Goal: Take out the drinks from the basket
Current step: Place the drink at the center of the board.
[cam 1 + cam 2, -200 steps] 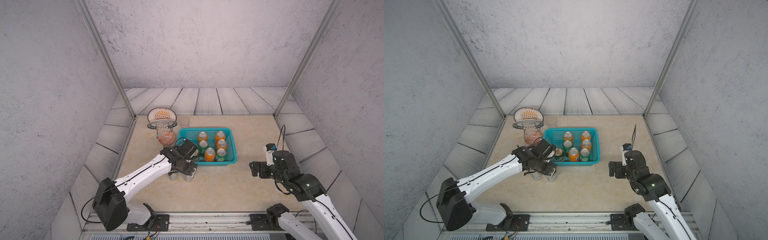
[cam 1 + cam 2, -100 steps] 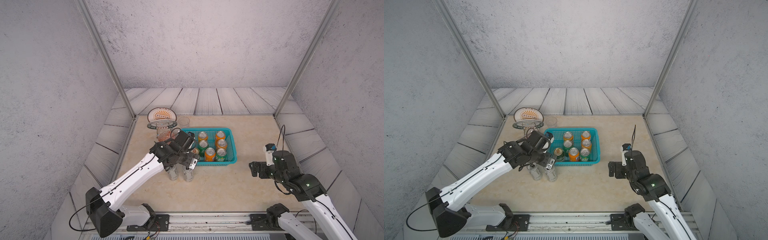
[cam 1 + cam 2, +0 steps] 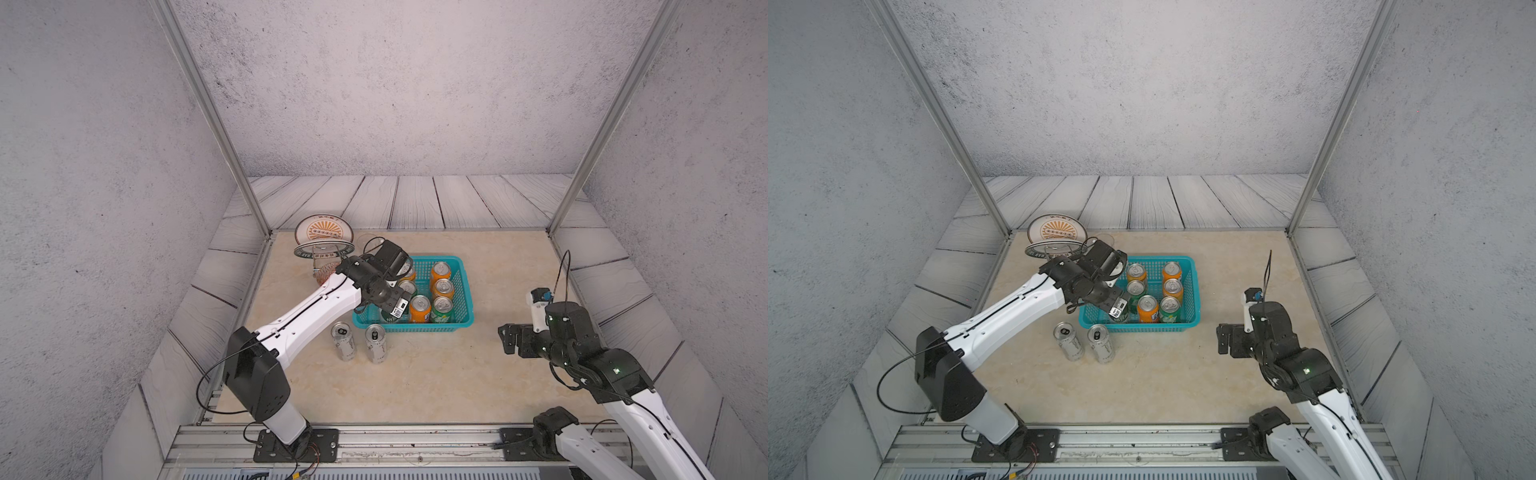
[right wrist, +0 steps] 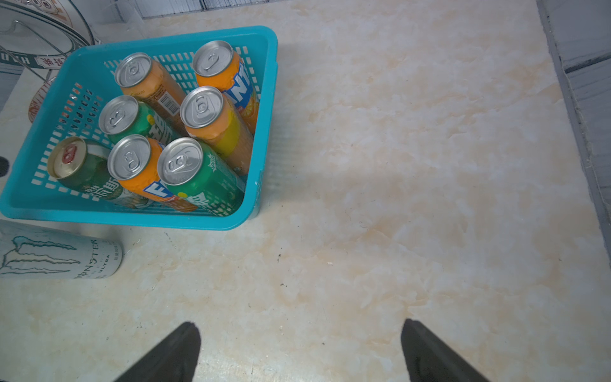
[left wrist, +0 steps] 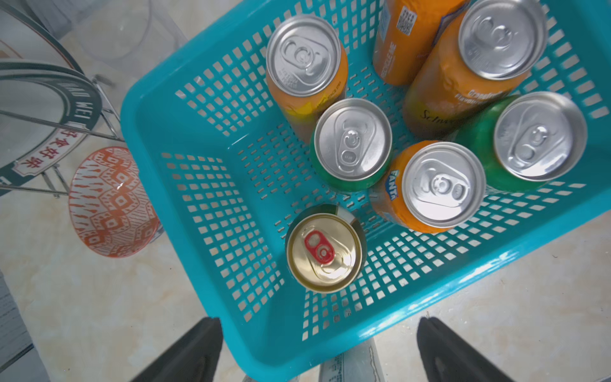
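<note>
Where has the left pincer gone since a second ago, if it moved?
Yes. From above the silver cans standing in front of the basket, the left pincer moved back over the basket's near-left corner, jaws open.

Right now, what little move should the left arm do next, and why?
Probably lower the left gripper onto the gold-topped green can and close: its jaws stand open above the basket, and that can stands nearest.

"FANTA" stands on an orange can (image 5: 429, 188). "MONSTER ULTRA" is on the slim white can (image 4: 59, 253). "Schw…", probably Schweppes, shows on a taller orange can (image 5: 463, 76). "HAO WEI", with red Chinese characters, rims a racked plate (image 5: 77, 109).
</note>
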